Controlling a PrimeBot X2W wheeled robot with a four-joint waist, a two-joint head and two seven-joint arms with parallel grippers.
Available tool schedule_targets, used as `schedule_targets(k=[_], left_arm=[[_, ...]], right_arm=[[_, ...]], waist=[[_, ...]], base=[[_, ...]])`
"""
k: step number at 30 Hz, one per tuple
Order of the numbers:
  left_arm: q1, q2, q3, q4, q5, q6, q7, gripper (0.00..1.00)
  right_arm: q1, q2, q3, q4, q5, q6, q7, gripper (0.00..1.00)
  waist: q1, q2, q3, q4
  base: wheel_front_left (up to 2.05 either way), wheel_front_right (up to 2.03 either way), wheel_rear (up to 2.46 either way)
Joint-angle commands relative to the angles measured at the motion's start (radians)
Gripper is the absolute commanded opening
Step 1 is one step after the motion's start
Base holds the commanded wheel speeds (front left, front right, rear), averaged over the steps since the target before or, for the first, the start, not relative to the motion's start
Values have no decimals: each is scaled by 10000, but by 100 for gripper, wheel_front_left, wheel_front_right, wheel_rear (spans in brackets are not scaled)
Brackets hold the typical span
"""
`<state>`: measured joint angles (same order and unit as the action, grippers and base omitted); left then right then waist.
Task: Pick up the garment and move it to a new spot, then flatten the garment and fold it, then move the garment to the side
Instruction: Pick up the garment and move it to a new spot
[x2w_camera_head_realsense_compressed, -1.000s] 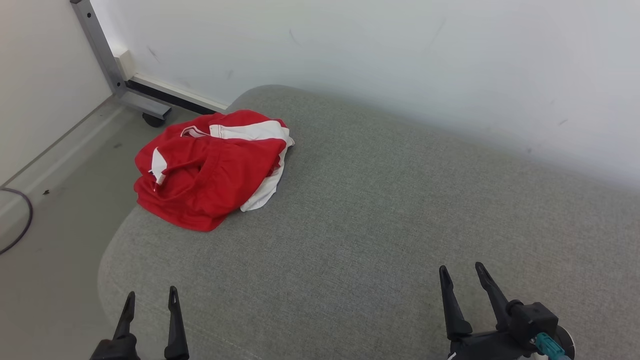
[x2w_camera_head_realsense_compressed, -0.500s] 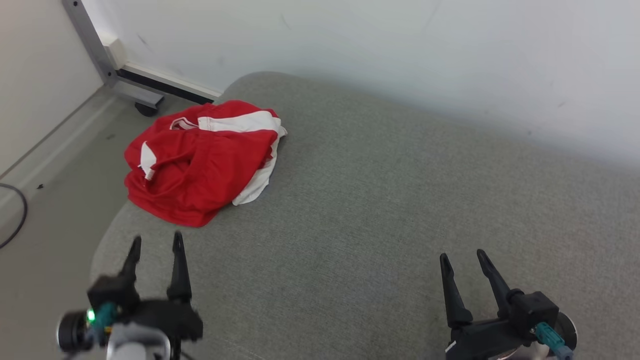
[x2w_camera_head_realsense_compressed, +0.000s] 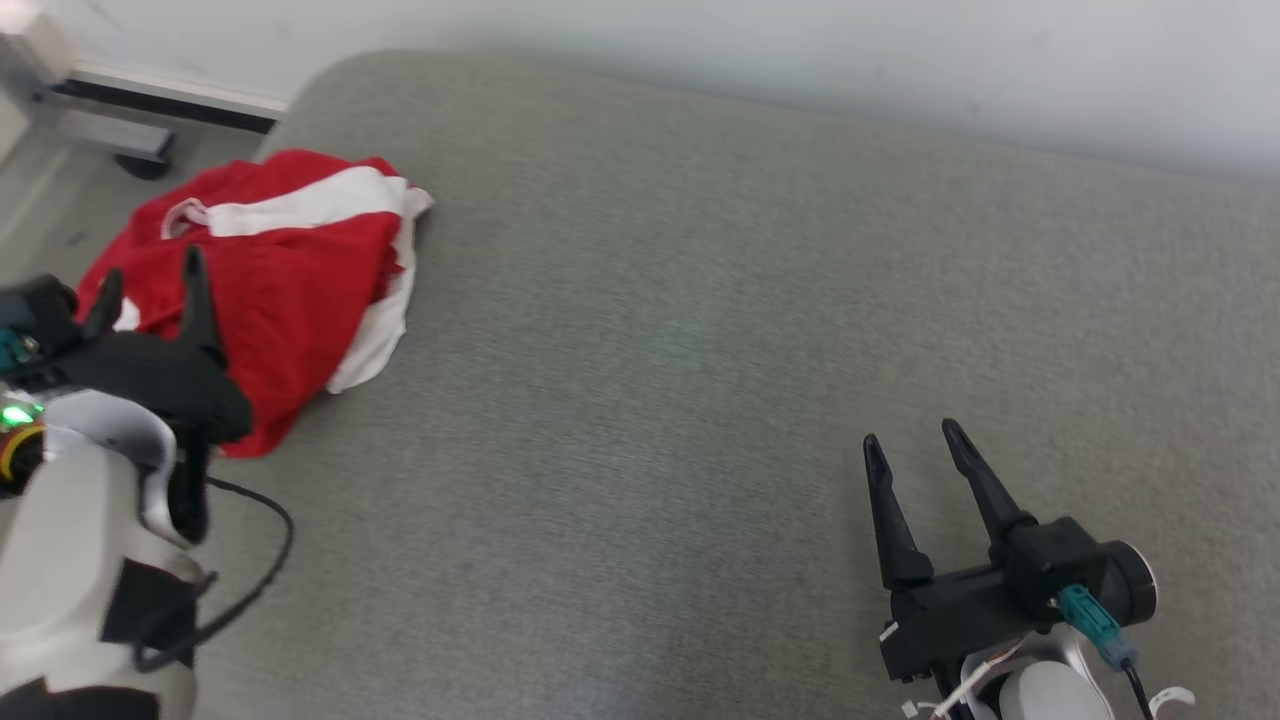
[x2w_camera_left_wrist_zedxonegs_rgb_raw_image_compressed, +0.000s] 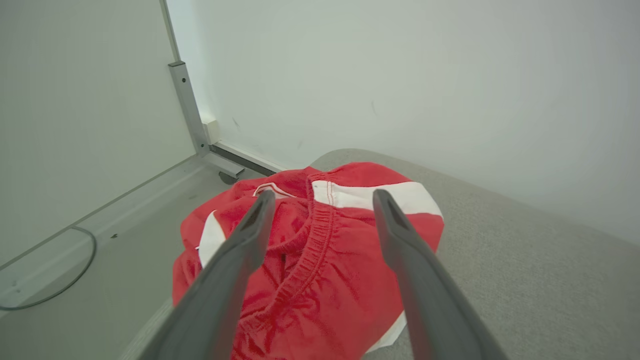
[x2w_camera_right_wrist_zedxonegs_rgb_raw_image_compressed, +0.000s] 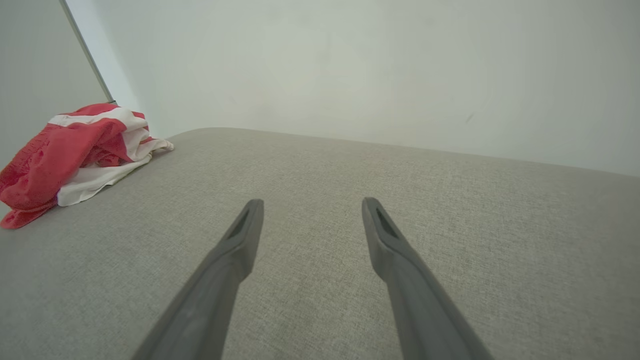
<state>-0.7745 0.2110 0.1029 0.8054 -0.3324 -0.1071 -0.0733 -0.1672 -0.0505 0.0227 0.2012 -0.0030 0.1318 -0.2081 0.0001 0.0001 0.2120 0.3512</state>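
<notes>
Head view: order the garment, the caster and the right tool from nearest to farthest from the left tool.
1. Garment, just ahead of the left tool, at the left end of the cushion.
2. Caster, on the floor beyond the garment.
3. Right tool, far across the cushion, lower right.

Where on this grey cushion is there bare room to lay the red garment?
The middle of the cushion is bare, between the garment, the wall and the right gripper. Only its left end is crowded: garment and left gripper.
</notes>
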Motion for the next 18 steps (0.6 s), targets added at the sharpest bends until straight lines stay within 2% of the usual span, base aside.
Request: schedule_targets(k=[1,5,8,18], left_arm=[[-163,56,24,65,-83,-46,40,100],[-697,434,244,823,-423,-50,714,100],[-939,706,416,1366,-630,126,1253,100],[-1316,1292,331,2740,-411,1184,2554,100]], right_arm=[[-112,6,29,-65,-61,-21,27,100],[-85,4,-26,-444,-199,-21,142,100],[20,13,-99,-691,-297,-21,228,100],[249,12,122,-1136,-264,-21,373,100]], waist=[[-1,-1,1085,-1102],[-1,-1,1524,-1655],[-1,-1,1724,-1956],[-1,-1,2015,-2477]], base=[[0,0,0],[0,0,0],[0,0,0],[0,0,0]])
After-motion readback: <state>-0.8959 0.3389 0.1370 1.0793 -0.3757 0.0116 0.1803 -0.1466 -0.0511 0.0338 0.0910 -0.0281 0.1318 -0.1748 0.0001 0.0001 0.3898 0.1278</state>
